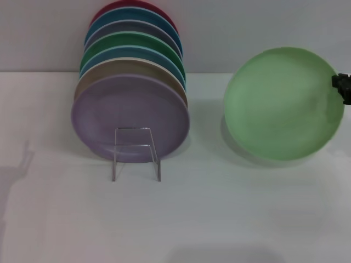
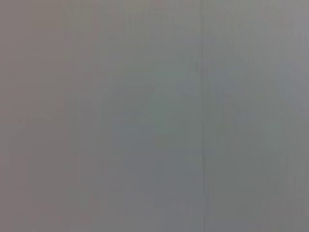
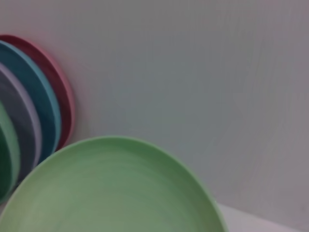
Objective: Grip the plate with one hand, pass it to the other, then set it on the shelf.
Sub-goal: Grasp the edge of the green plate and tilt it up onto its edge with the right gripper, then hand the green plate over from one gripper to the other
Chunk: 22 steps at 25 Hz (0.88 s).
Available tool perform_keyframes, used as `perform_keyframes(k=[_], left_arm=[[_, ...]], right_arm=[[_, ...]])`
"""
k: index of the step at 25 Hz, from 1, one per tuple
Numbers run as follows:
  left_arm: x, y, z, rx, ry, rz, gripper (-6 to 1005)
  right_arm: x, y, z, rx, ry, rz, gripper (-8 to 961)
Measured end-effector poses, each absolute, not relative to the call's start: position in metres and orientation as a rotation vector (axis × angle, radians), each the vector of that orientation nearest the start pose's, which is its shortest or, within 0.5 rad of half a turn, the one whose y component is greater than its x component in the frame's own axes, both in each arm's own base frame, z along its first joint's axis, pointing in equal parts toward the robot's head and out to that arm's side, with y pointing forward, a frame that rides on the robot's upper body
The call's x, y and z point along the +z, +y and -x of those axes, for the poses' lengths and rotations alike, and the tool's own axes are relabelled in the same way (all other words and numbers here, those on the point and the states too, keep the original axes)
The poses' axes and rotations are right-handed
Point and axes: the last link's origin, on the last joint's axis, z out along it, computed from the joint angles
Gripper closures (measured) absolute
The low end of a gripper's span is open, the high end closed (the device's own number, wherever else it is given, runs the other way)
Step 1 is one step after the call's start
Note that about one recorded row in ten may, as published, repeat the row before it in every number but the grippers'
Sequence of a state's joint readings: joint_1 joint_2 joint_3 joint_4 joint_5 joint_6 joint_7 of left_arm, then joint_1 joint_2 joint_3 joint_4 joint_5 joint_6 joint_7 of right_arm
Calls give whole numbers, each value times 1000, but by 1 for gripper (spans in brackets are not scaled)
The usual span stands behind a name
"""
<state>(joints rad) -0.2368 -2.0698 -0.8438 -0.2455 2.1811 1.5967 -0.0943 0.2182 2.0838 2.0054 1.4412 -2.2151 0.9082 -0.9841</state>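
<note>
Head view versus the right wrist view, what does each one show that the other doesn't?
Only the head view shows the wire plate stand, the lavender plate at the front of the stack, and the right gripper at the mint-green plate's edge. The right wrist view shows nothing the head view lacks. Both show the mint-green plate and the red and blue plates behind.

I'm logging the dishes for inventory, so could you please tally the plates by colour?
Light mint-green plate, at the right hand: 1
Lavender plate: 1
Tan plate: 1
Blue plates: 2
Dark green plate: 1
Grey-purple plate: 1
Red plate: 1
Total: 8
</note>
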Motion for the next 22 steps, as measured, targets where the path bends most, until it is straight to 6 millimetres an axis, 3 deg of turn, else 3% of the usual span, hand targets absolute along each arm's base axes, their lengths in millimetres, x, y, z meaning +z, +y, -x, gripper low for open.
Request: perform_keyframes(k=[10, 22], left_arm=[[32, 263, 330, -893, -334, 1287, 153], [29, 263, 328, -902, -343, 1299, 152]], right_arm=[[91, 358, -244, 215, 484, 1874, 937], [50, 348, -239, 256, 318, 1599, 937]])
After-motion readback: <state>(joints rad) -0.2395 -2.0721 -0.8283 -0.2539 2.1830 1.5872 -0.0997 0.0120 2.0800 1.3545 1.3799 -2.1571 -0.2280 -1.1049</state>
